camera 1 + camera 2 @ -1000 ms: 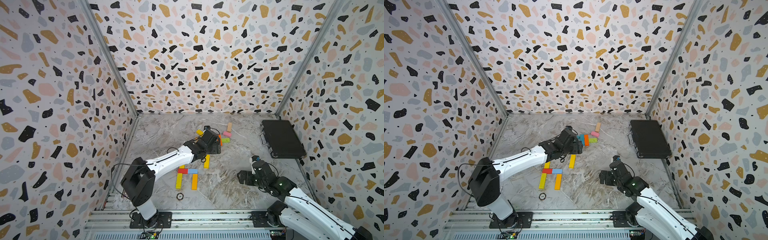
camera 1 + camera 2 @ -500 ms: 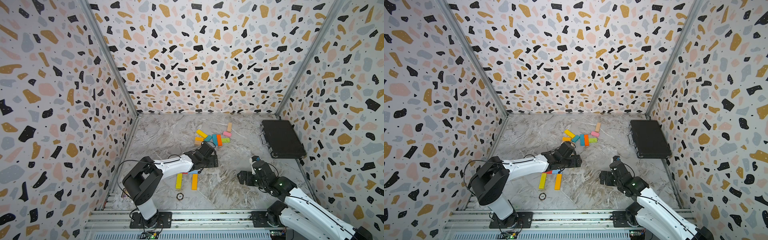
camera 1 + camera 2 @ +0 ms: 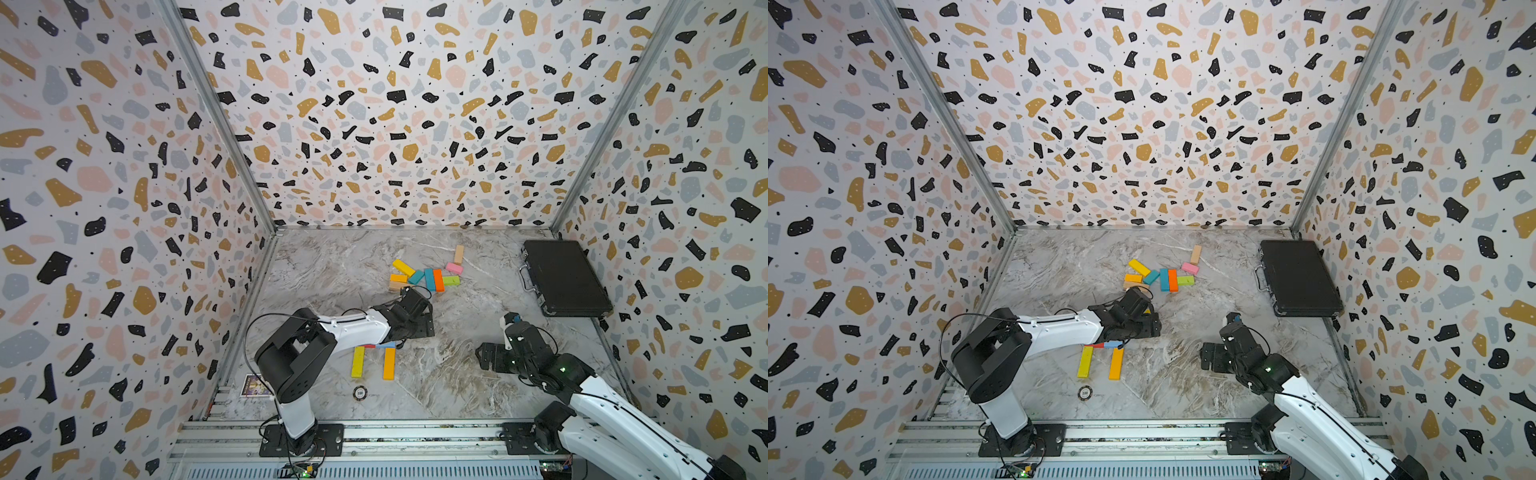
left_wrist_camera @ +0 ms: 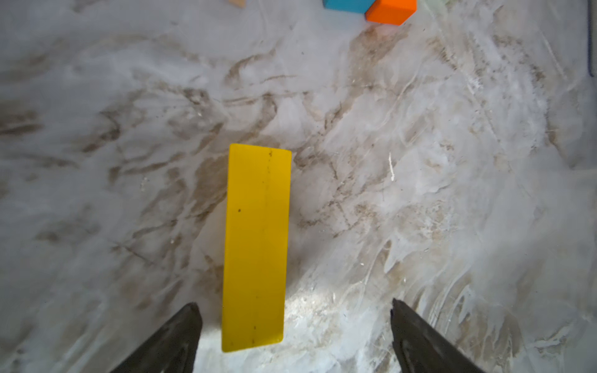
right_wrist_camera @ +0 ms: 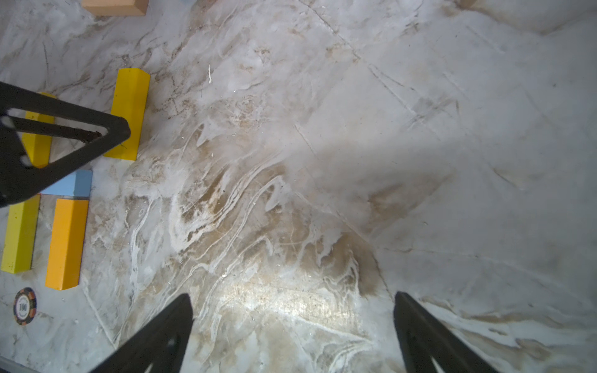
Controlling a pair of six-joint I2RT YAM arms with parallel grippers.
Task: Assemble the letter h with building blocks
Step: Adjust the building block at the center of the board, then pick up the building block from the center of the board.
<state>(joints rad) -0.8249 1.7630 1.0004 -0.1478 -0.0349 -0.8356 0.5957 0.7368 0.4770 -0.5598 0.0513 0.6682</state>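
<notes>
My left gripper (image 4: 294, 303) is open and low over the table, in both top views (image 3: 422, 326) (image 3: 1148, 326). A long yellow block (image 4: 255, 245) lies flat between its fingers, nearer one finger and touching neither. Just in front lie a yellow block (image 3: 358, 361) and an orange block (image 3: 389, 363) side by side. A red block (image 3: 368, 345) and a blue block (image 3: 386, 345) run across their far ends, partly under the arm. Several loose building blocks (image 3: 429, 279) lie at the back. My right gripper (image 5: 292, 294) (image 3: 484, 361) is open over bare table.
A shut black case (image 3: 561, 278) lies at the back right. A small round disc marked 100 (image 3: 360, 392) sits in front of the two long blocks, and a small card (image 3: 254, 385) lies by the left arm's base. Patterned walls close three sides.
My left gripper has drawn back from the loose pile at the rear towards the front, still open, uncovering the pile. The right arm has not moved.
</notes>
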